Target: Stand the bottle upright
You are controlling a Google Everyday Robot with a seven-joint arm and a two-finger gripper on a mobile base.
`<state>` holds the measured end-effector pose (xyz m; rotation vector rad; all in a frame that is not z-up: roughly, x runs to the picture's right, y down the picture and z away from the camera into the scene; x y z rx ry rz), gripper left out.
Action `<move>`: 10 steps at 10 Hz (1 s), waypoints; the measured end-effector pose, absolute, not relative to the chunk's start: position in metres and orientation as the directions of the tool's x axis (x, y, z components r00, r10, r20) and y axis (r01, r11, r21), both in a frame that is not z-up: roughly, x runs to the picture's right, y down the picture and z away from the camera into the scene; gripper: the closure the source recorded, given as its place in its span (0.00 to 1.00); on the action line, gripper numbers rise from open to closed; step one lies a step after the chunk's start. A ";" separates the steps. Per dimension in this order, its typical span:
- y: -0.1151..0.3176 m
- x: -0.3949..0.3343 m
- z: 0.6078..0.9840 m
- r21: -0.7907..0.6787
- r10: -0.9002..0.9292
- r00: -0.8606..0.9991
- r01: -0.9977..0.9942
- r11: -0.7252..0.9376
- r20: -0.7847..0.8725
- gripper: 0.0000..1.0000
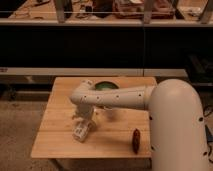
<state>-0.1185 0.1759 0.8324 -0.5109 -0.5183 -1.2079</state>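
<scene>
Bottle point(81, 133) lying on wooden table point(54, 131) | gripper point(83, 121) just above it | jaws spread wide

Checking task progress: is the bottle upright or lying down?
Lying down: the bottle rests on its side on the wooden table, with the gripper just over it.

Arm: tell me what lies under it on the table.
The bottle lies on the table right under the claw. A white cup shows below the arm, its top covered.

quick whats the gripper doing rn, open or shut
gripper: open, low at the bottle on the table, no visible grip on it
</scene>
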 end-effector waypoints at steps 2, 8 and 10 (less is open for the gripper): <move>0.184 -0.114 0.837 -0.087 -0.740 0.258 0.961 0.262 0.621 0.20; 0.200 -0.116 0.841 -0.091 -0.721 0.252 0.963 0.256 0.646 0.23; 0.202 -0.117 0.842 -0.090 -0.716 0.253 0.962 0.258 0.650 0.42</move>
